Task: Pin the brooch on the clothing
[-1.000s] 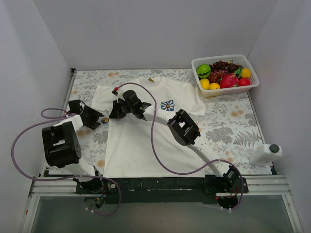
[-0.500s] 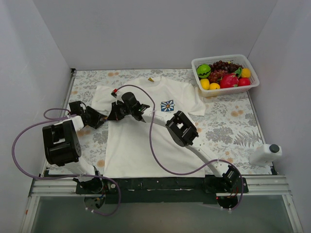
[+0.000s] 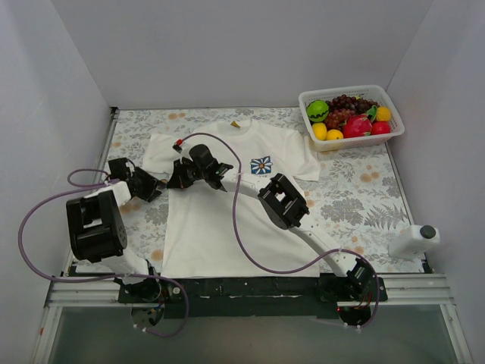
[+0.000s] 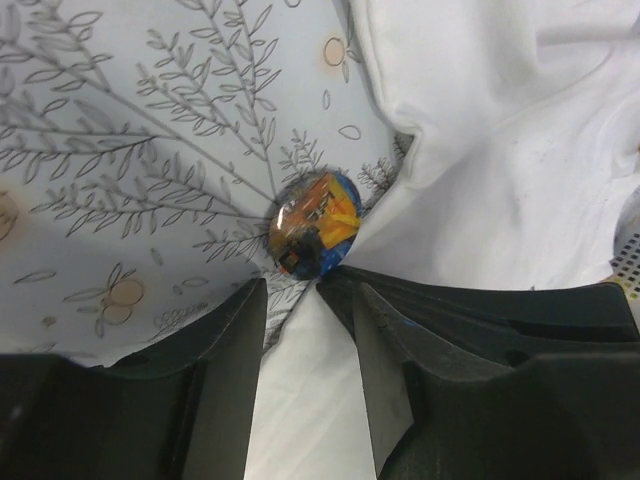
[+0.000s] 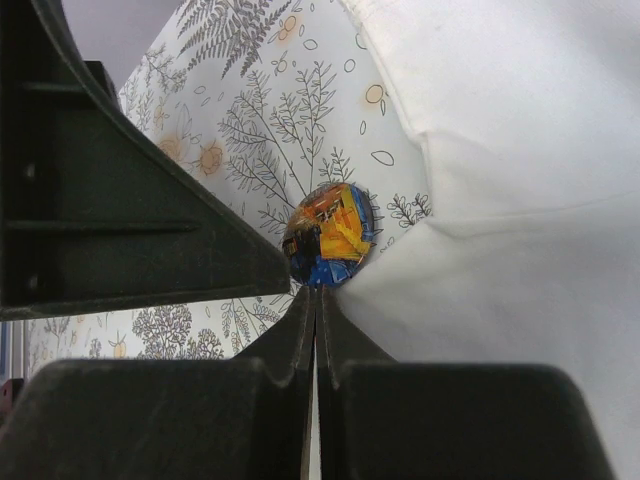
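The brooch (image 4: 313, 222) is a small round disc with an orange and blue picture. It lies on the flowered mat at the left edge of the white T-shirt (image 3: 220, 220), and also shows in the right wrist view (image 5: 328, 233). My right gripper (image 5: 318, 290) is shut, its tips touching the brooch's rim where the shirt's cloth bunches. I cannot tell whether it pinches anything. My left gripper (image 4: 310, 300) is open just short of the brooch, with shirt cloth lying under its gap. In the top view the left gripper (image 3: 151, 187) and the right gripper (image 3: 176, 180) meet tip to tip at the brooch.
A white basket (image 3: 356, 142) of toy fruit stands at the back right. A white bottle (image 3: 413, 241) stands at the right edge. The flowered mat (image 3: 356, 197) covers the table. White walls close in the left, back and right sides.
My left gripper has moved right towards the shirt's edge. My right gripper has shifted slightly left and nearer, so the two now meet at the brooch.
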`<state>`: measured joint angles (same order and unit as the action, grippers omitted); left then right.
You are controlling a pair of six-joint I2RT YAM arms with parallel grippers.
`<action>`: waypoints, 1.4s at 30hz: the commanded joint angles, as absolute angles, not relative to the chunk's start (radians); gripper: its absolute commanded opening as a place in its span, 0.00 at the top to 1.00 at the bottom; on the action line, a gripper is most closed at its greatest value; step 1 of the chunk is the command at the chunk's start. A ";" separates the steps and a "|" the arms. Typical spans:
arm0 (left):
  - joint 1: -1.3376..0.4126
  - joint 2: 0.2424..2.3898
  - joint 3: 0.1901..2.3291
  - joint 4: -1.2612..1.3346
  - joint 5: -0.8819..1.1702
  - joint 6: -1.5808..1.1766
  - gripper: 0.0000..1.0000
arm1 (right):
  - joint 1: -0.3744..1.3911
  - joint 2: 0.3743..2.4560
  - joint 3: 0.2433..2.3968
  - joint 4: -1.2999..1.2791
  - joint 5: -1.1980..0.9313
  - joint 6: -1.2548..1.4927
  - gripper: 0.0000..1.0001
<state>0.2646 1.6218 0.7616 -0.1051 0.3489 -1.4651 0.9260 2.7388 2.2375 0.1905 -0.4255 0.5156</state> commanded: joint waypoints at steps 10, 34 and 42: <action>0.259 1.623 0.968 -0.304 0.160 -1.388 0.62 | 0.939 2.617 2.162 0.204 -0.486 0.492 0.82; 0.196 1.790 0.968 -0.354 0.143 -1.385 0.99 | 0.936 2.694 2.212 0.230 -0.529 0.548 0.46; 0.196 1.770 0.985 -0.397 0.112 -1.391 0.96 | 0.930 2.714 2.204 0.221 -0.537 0.612 0.33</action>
<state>0.2008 1.7863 1.0058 -0.2779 0.1783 -1.4067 0.9318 2.6793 2.1700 0.1951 -0.5198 0.5716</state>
